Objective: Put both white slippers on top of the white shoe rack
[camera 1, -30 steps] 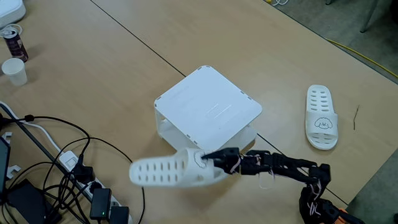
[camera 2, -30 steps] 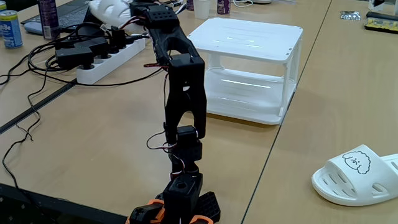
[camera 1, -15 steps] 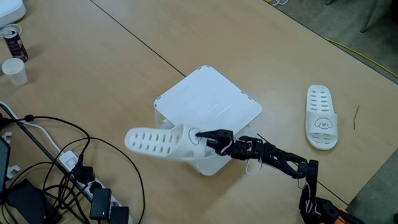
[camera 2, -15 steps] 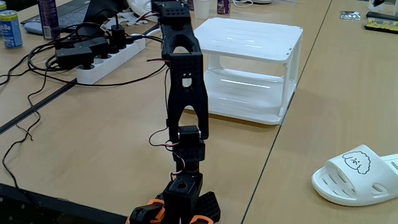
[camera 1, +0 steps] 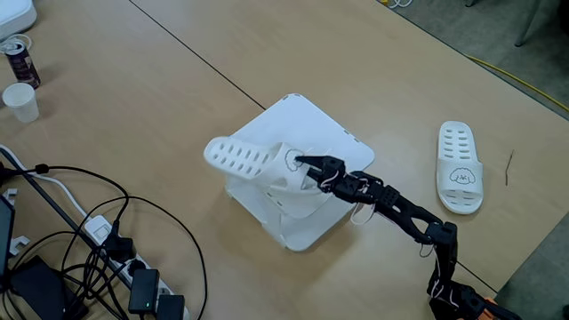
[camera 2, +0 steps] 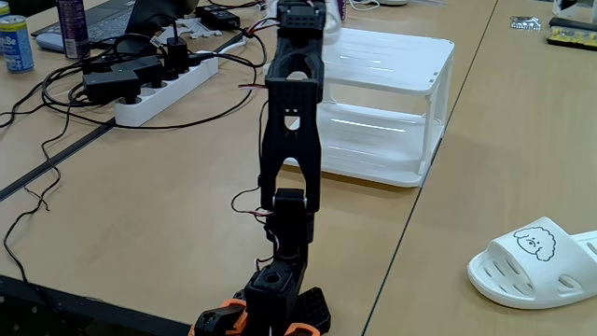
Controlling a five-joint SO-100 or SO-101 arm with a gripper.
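In the fixed view from above, my gripper (camera 1: 302, 164) is shut on the strap end of one white slipper (camera 1: 253, 163) and holds it in the air over the left part of the white shoe rack (camera 1: 333, 147). The slipper's perforated sole points left, past the rack's edge. The other white slipper (camera 1: 460, 178) lies flat on the table to the right, face drawing up. In the low fixed view the arm stands in front of the shoe rack (camera 2: 410, 65), hiding the gripper and the held slipper, while the other slipper (camera 2: 536, 261) lies at the lower right.
Cables and a power strip (camera 1: 142, 289) cover the lower left. A paper cup (camera 1: 21, 101) and a can (camera 1: 18, 59) stand at the far left. In the low fixed view a power strip (camera 2: 163, 89) and cables lie left of the arm.
The arm has swung the held slipper from beside the rack's near-left side over the rack's top. The other slipper has not moved.
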